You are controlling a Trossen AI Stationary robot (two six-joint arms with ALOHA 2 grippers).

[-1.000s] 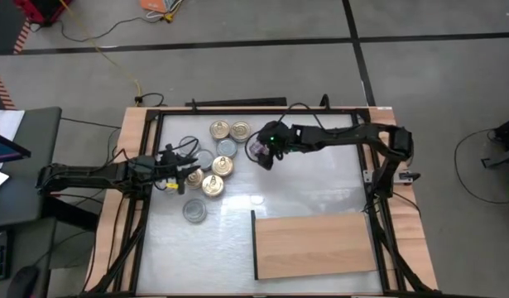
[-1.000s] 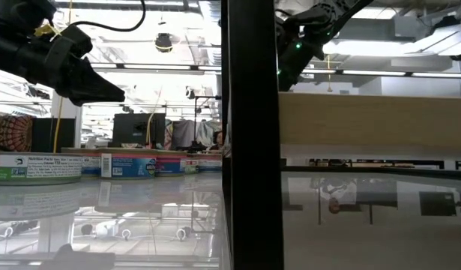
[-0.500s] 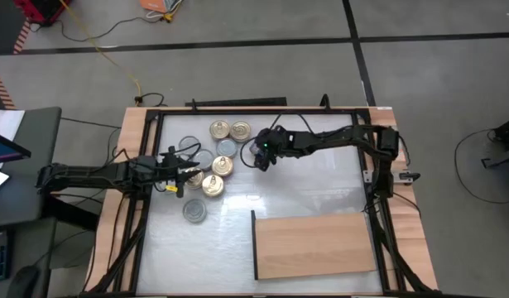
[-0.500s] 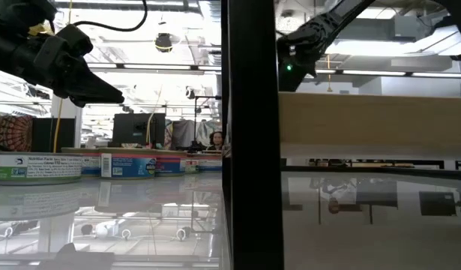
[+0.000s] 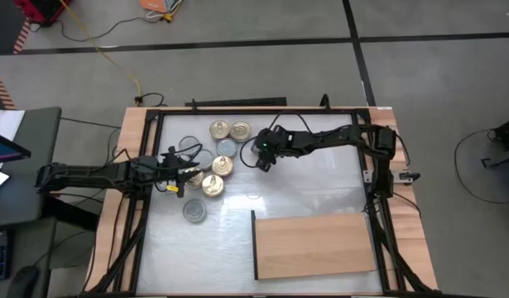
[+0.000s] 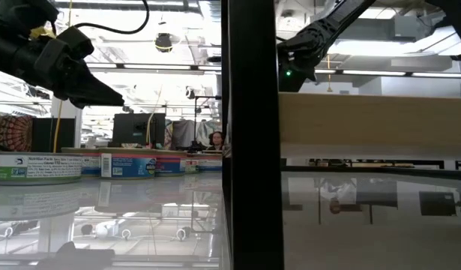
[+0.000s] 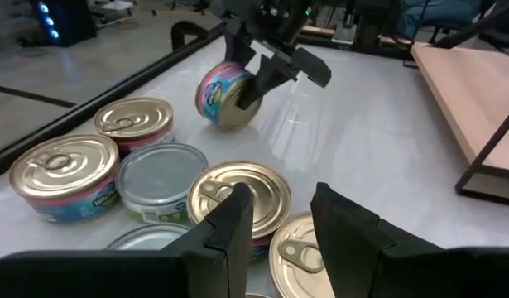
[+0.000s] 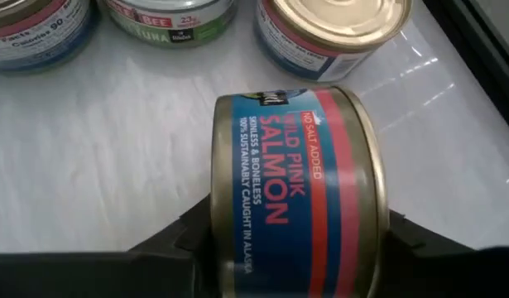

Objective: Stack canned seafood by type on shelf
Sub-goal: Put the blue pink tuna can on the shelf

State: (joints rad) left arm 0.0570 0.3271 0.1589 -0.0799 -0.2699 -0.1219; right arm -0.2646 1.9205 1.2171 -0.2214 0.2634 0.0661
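Grey floor [image 5: 237, 70] w/ dark seam lines, orange cable [image 5: 97, 41], ceiling strip lights [image 6: 170, 67] overhead

Two slim black jointed arms trail black cables; the right claw [image 5: 262, 157] bears a green light.

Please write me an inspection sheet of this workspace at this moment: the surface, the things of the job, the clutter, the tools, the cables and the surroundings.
Surface: glossy white table inside a dark frame.
Job's things: cans clustered at the far left; one salmon can on its side between the right tool's fingers; wooden shelf at the near right, no can on it.
Clutter: nothing seen.
Tools: right tool closed on the tilted salmon can; left tool hovering over the cluster, fingers apart, holding nothing.
Cables: black leads along both arms; a yellow cable on the floor.
Surroundings: grey floor, a desk at the left, room equipment behind.
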